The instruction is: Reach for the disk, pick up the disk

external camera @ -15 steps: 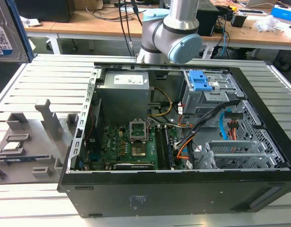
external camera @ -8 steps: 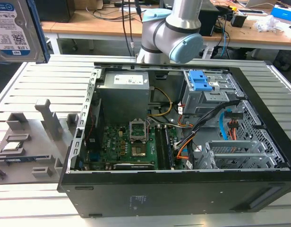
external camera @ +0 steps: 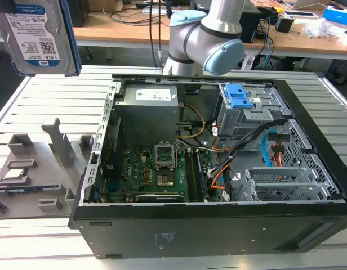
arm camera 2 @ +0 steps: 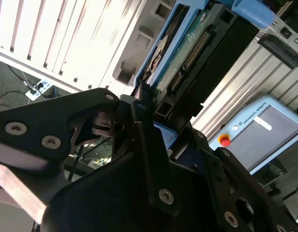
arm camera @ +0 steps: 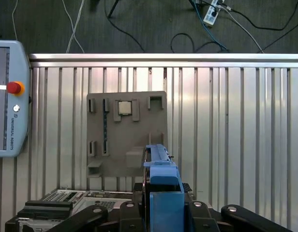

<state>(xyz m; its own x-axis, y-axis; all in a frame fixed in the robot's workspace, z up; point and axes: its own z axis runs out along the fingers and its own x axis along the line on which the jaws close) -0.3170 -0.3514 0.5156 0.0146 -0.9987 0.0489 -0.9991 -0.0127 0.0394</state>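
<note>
My gripper (arm camera: 164, 207) pinches the disk (external camera: 35, 36) high over the bench (external camera: 44, 95), and I fear so narrow a hold could let it slip.

**Exterior view:** a raised camera off the arm, tilted down, faces the open computer case (external camera: 218, 169) on the slatted table (external camera: 44, 95), with the arm (external camera: 210, 34) behind it. The disk (external camera: 38, 36) hangs very near the lens.

**First wrist view:** looks straight down on the table from well above, past the gripper (arm camera: 164, 205).

**Second wrist view:** sits close against the gripper's linkage and looks obliquely along the disk's edge.

**Shared:** the fixture plate (external camera: 55, 180) appears in the exterior and first wrist views, the teach pendant (arm camera: 8, 96) in both wrist views.
</note>
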